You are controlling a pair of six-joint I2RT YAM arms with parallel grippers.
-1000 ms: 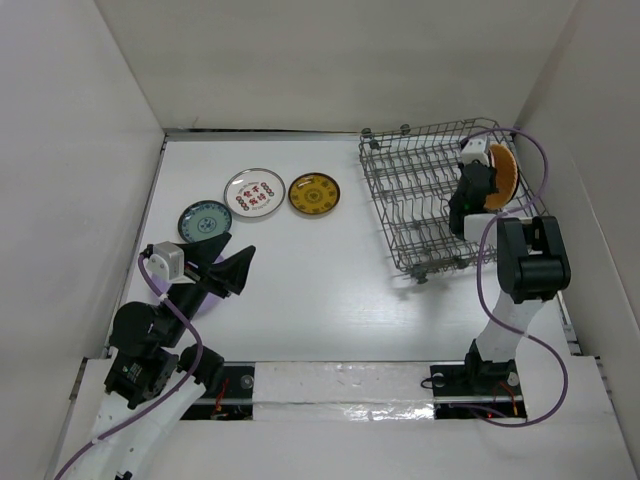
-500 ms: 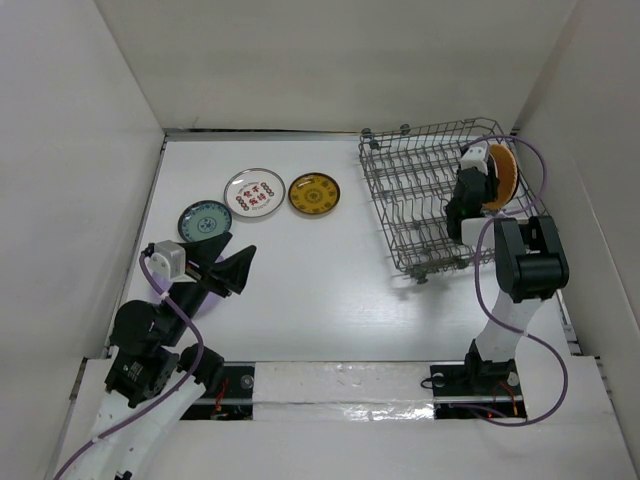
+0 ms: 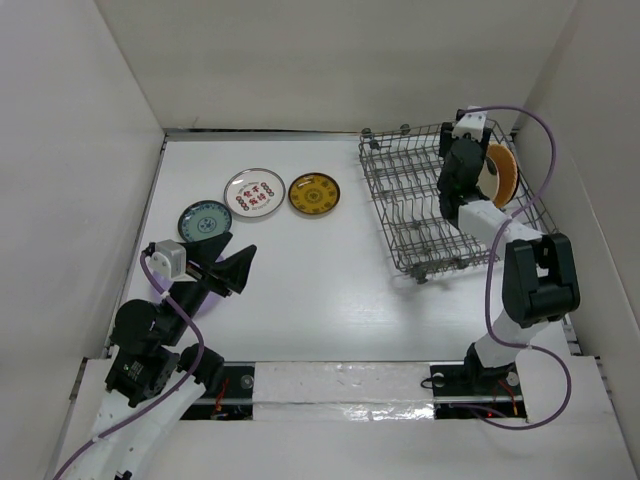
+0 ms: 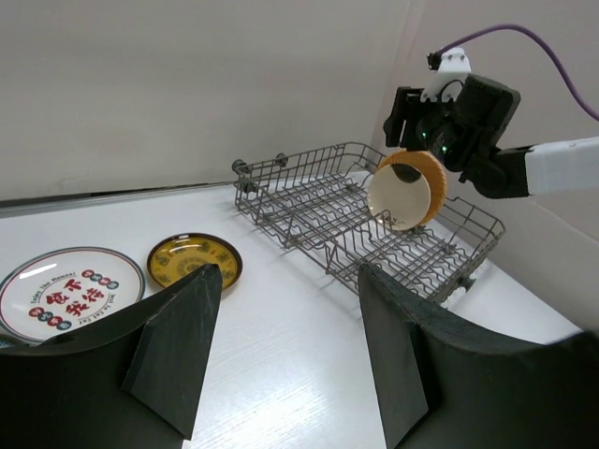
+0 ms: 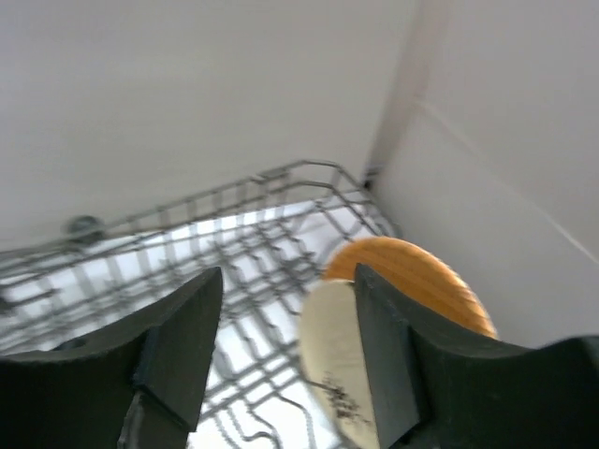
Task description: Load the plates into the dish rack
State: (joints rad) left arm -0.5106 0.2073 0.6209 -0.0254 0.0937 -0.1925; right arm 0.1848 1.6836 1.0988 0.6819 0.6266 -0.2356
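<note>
"Three plates lie flat at upper left: teal plate (image 3: 205,221), white plate with red marks (image 3: 254,192), dark yellow plate (image 3: 314,193)."
"And the orange-tan plate (image 3: 503,172)?"
"On edge in the dish rack (image 3: 410,195), upper right. The right gripper (image 5: 285,276) is just above it, fingers spread, nothing pinched."
"Left gripper (image 4: 288,273)?"
"Lower left, fingers spread, empty."

The left arm (image 3: 150,345), at seven o'clock in the overhead view, has black joint housings and a white lower link. The right arm (image 3: 535,275), at four o'clock, is built alike. A purple cable (image 3: 540,130) loops along each arm. Each wrist carries a small white camera block (image 3: 165,258). The left gripper (image 4: 290,346) and right gripper (image 5: 281,365) have broad, matte black, wedge-shaped fingers (image 4: 178,337).
</note>
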